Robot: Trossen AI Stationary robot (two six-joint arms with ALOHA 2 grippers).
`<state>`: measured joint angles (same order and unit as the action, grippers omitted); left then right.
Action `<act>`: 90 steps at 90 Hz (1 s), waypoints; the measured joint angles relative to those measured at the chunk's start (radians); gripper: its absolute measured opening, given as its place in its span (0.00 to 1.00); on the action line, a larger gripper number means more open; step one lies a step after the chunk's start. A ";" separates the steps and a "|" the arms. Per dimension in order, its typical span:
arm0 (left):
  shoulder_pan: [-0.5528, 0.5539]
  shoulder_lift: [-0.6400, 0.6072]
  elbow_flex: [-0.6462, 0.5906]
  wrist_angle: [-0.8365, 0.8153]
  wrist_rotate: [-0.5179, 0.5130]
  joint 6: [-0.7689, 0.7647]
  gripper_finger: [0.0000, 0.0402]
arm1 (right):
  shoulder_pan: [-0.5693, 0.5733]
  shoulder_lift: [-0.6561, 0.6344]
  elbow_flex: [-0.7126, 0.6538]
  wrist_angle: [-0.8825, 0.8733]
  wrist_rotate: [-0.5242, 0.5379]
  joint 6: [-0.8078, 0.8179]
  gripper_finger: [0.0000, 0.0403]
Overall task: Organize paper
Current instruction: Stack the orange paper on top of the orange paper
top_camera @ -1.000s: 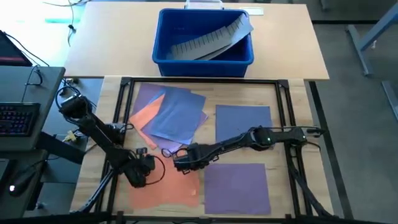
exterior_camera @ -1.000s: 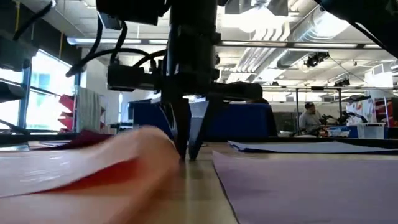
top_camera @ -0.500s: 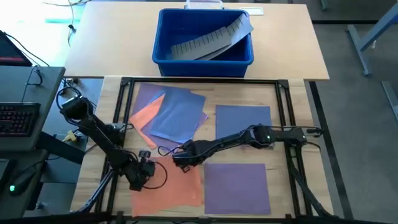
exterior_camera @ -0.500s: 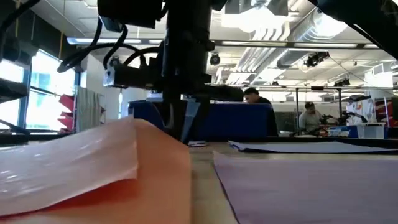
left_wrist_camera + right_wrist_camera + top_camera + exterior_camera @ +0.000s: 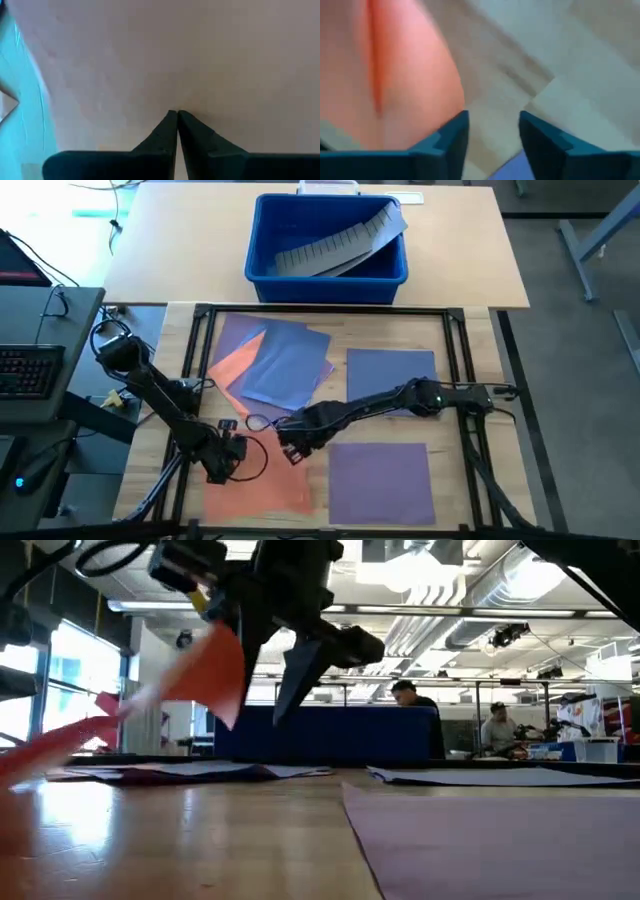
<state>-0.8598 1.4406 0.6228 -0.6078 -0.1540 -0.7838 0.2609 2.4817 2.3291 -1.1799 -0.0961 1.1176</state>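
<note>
Two grippers: both mine, both over the table's near half.
Left gripper [image 5: 222, 460]: my fingers [image 5: 170, 131] are pinched together on the orange sheet [image 5: 262, 480], at its left edge.
Orange sheet: near left of the table, lifted off the wood at one corner.
Right gripper [image 5: 290, 448]: my fingers [image 5: 451, 140] are spread apart, holding nothing, just above that sheet's far corner.
Purple sheet [image 5: 382, 482]: flat, near right.

Paper [image 5: 260, 485] orange, purple, blue; bin [image 5: 327, 272] blue; strip [image 5: 340, 242] grey.
</note>
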 joint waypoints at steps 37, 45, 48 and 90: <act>-0.030 0.000 -0.001 -0.005 -0.005 -0.050 0.00 | 0.084 -0.014 -0.008 0.160 -0.166 -0.063 0.63; -0.037 0.000 -0.001 -0.005 -0.005 -0.053 0.00 | 0.119 -0.023 -0.008 0.184 -0.147 -0.062 0.63; -0.039 0.000 -0.001 -0.005 -0.007 -0.053 0.00 | 0.131 -0.023 -0.008 0.200 -0.133 -0.054 0.63; -0.045 0.000 -0.001 0.001 -0.013 -0.053 0.00 | 0.142 0.019 -0.196 0.402 0.044 0.319 0.63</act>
<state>-0.9047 1.4406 0.6216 -0.6071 -0.1667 -0.8368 0.4032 2.5008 2.1331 -0.7783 -0.0517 1.4363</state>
